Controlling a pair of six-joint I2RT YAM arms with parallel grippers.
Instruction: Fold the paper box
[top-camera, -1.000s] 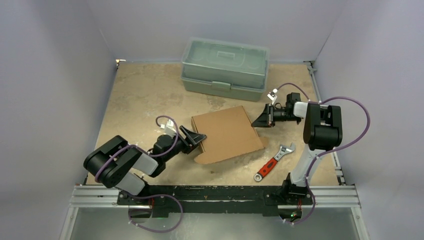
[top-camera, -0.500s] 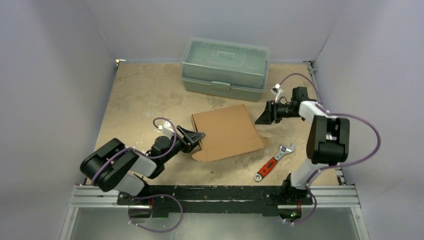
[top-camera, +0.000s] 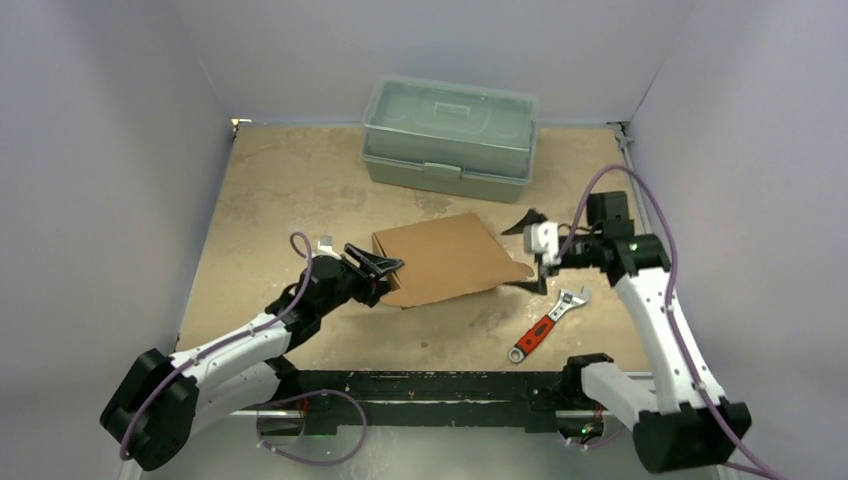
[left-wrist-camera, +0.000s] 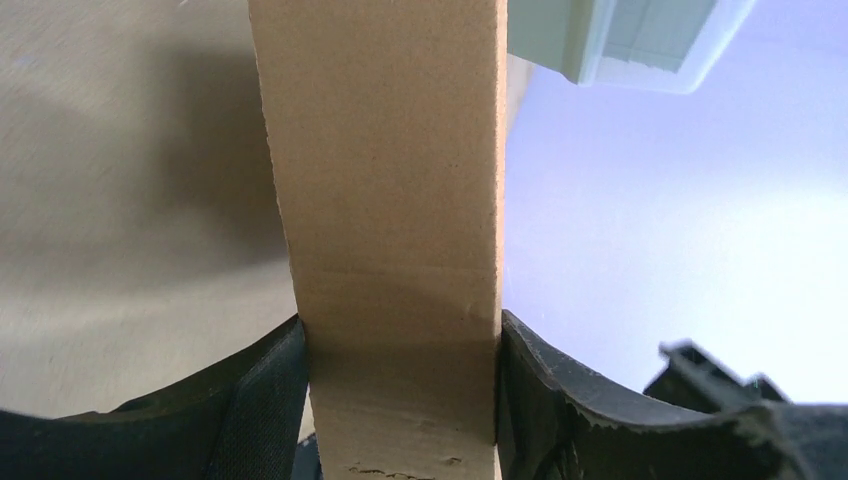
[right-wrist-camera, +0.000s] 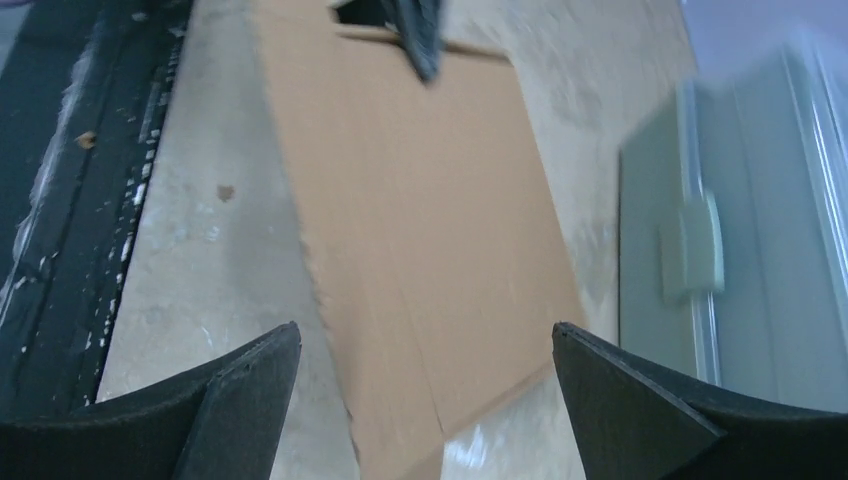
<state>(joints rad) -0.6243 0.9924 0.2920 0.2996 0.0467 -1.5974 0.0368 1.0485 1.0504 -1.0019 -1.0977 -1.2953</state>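
Note:
The paper box (top-camera: 445, 258), flat brown cardboard, lies mid-table. My left gripper (top-camera: 380, 267) is shut on its left edge. In the left wrist view a cardboard strip (left-wrist-camera: 390, 200) stands between the jaws of the left gripper (left-wrist-camera: 400, 345), and both black pads press against it. My right gripper (top-camera: 528, 253) is wide open at the box's right corner, one finger on the far side and one on the near side. In the right wrist view the right gripper (right-wrist-camera: 425, 340) holds nothing, and the box (right-wrist-camera: 420, 220) stretches away ahead of it.
A grey-green plastic toolbox (top-camera: 450, 135) stands at the back of the table, just beyond the box, and shows in the right wrist view as the toolbox (right-wrist-camera: 760, 250). A red-handled wrench (top-camera: 545, 325) lies on the near right. A black rail runs along the near table edge (top-camera: 430, 385).
My right gripper has opened from nearly shut to wide and turned to straddle the box's right corner. My left arm has risen a little, closing its grip, and the box has shifted slightly left.

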